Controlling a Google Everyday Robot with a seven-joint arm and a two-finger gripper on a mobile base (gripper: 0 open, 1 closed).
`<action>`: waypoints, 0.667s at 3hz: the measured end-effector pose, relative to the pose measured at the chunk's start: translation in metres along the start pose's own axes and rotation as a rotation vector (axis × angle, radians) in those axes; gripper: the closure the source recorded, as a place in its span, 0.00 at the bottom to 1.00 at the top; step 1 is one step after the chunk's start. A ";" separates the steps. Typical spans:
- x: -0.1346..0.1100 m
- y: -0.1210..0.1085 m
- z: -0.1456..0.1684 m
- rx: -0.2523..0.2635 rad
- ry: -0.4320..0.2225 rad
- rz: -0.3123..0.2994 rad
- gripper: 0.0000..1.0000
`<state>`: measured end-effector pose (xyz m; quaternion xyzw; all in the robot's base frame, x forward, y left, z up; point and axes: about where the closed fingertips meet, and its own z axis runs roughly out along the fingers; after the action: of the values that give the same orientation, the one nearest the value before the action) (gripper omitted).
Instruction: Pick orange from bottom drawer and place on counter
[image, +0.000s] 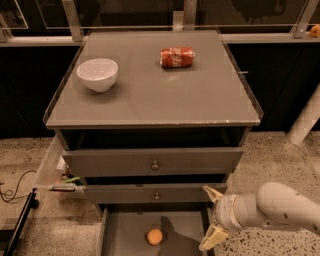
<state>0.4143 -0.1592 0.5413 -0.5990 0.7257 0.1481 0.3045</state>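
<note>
Orange (154, 236) lies on the bottom drawer (125, 231) floor, left of the tool (207, 218), whose fingers stand spread apart, probably so that they can close around it.

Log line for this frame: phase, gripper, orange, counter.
phase: pre-grasp | gripper: open, at right wall of bottom drawer | orange: on drawer floor, ungrasped | counter: white bowl, red can

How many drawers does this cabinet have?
3. The top drawer and the middle drawer sit stacked under the counter. The bottom drawer is pulled out below, holding the orange. The gripper hangs open at its right edge. No others show.
</note>
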 end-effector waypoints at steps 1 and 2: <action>0.037 0.005 0.053 0.005 -0.035 0.008 0.00; 0.040 0.008 0.067 -0.005 -0.026 0.001 0.00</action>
<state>0.4206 -0.1498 0.4642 -0.5974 0.7217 0.1579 0.3121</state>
